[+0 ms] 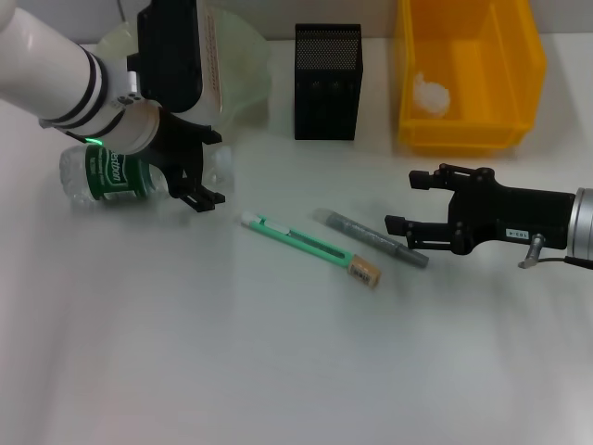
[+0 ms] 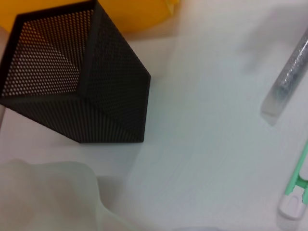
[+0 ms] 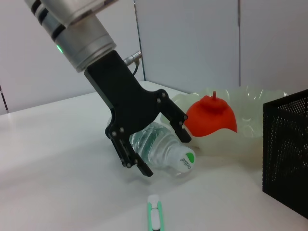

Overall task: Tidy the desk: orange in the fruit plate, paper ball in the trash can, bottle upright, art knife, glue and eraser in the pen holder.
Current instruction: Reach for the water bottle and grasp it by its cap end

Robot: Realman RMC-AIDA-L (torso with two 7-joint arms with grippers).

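The bottle [image 1: 111, 172] lies on its side at the left of the desk, its white cap [image 3: 185, 160] showing in the right wrist view. My left gripper [image 1: 206, 169] is open and straddles its cap end [image 3: 161, 144]. The orange [image 3: 211, 115] rests in the fruit plate [image 1: 243, 65]. The paper ball [image 1: 432, 93] lies in the yellow trash can [image 1: 463, 137]. The art knife [image 1: 296, 239], the eraser [image 1: 365, 272] at its end, and the glue [image 1: 371, 238] lie mid-desk. My right gripper [image 1: 403, 201] hangs open just right of the glue. The pen holder [image 1: 327, 82] stands behind.
The pen holder [image 2: 96, 82] stands between the fruit plate [image 2: 48, 192] and the trash can along the back of the desk. The glue [image 2: 288, 79] and the knife tip [image 2: 294, 204] lie in front of it. White desk surface stretches toward the near edge.
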